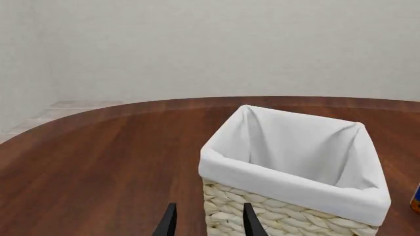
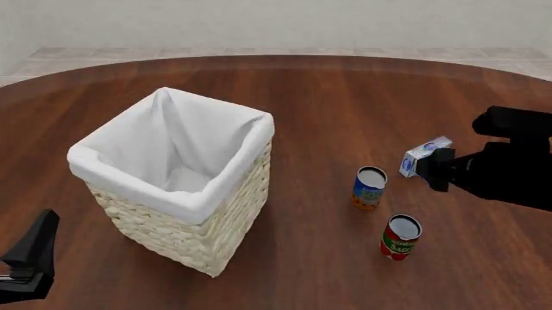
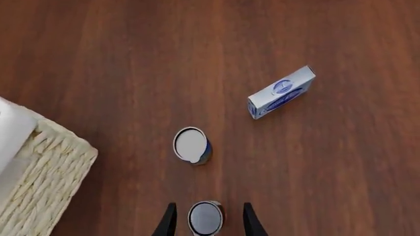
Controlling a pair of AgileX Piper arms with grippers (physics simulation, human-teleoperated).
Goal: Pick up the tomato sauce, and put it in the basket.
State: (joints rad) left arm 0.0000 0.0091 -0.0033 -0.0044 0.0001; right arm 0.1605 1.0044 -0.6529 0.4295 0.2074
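The tomato sauce [image 2: 400, 237], a small red-labelled can with a green band and silver top, stands upright on the table to the right of the basket [image 2: 220, 194]. In the right wrist view the can [image 3: 205, 218] shows from above between the two fingers. My right gripper [image 3: 208, 205] hangs open, well above the can, and in the front view it [image 2: 438, 169] comes in from the right. The basket [image 1: 288, 196] is cream wicker with a white liner, and nothing shows inside it. My left gripper [image 1: 209, 205] is open and empty, low beside the basket's near left side [image 2: 30, 258].
A blue-and-orange can [image 2: 369, 187] stands just beyond the tomato sauce, towards the basket. It also shows in the right wrist view [image 3: 192, 145]. A blue-white box [image 2: 425, 155] lies further back, partly behind my right arm. Brown wooden table [image 2: 345, 97] runs to a curved far edge.
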